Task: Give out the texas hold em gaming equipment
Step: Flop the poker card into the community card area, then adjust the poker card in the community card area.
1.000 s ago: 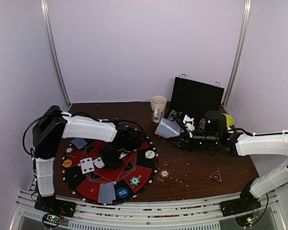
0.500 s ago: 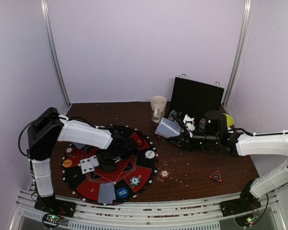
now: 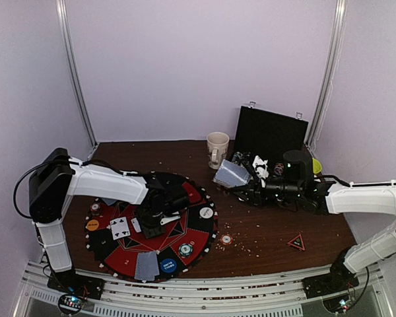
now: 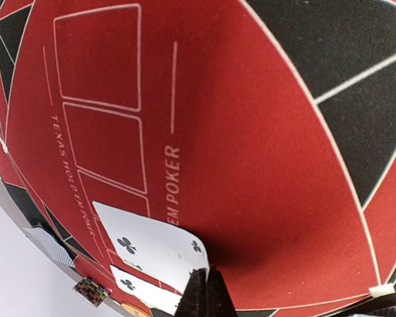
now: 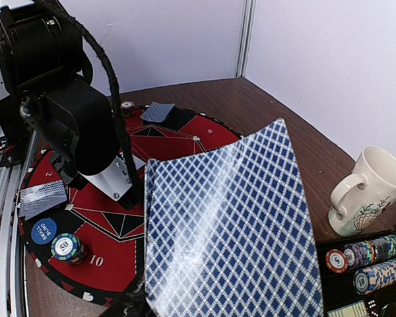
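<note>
Left gripper [image 3: 147,226] is down on the round red-and-black poker mat [image 3: 135,252], jaws fully closed with the tips pressed together [image 4: 208,290]. The edge of a face-up clubs card shows between them. The tips sit right at the corner of that card [image 4: 155,247]; a second face-up clubs card [image 4: 142,290] lies beside it with a gap between, toward the mat edge. Right gripper [image 3: 241,187] is over the bare table right of the mat, jaws narrow and clamped on the lower edge of a stack of blue-backed cards [image 5: 231,231], which is held up off the table and tilted, backs toward the wrist cam. Also on the mat: a face-down card [image 3: 146,265] at the near edge with the blue button [image 3: 168,266] just beside it, a striped chip [image 3: 185,249] nearby, the white button [image 3: 206,212] on the right side, the orange button [image 3: 92,225] and another chip [image 3: 96,209] on the left, and one more face-down card [image 3: 109,197] at far left. One chip [image 3: 226,240] sits off the mat on the table. The open black case [image 3: 270,135] at the back holds rows of chips [image 5: 369,261], with the cream mug [image 3: 217,149] just left of it.
</note>
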Tool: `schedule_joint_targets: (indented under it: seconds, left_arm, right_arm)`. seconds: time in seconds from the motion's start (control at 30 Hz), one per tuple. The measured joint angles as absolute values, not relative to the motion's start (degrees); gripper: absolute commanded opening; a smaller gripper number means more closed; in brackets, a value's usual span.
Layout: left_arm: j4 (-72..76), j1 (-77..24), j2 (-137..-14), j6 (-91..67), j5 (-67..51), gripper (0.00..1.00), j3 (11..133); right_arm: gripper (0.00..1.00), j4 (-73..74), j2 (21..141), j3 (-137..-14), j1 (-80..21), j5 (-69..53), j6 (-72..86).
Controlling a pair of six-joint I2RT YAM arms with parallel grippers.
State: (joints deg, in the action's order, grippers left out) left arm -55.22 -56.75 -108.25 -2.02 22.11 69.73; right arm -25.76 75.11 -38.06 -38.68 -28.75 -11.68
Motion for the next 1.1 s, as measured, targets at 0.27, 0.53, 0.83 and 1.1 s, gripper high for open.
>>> schedule_joint_targets:
  seconds: [0.27, 0.53, 0.83, 1.1]
  left_arm:
    - [-54.94, -56.75, -108.42, -0.97, 20.71, 0.38, 69.73]
    - [-55.31, -57.12, -108.4, -0.47, 18.26, 0.5, 70.06]
    - [-50.46, -51.03, -106.8, -7.07, 21.78, 0.53, 74.04]
    - [-46.83, -49.3, -108.12, -10.07, 23.79, 0.64, 74.48]
  right_arm:
    - [0.47, -24.93, 74.59, -38.09, -38.68, -28.73, -11.84]
    - [0.47, -24.77, 74.32, -38.09, -38.68, -28.69, -11.88]
    - [0.47, -24.77, 74.32, -38.09, -38.61, -28.73, -11.86]
    - [0.47, -24.56, 74.17, -38.09, -38.61, -28.56, -12.1]
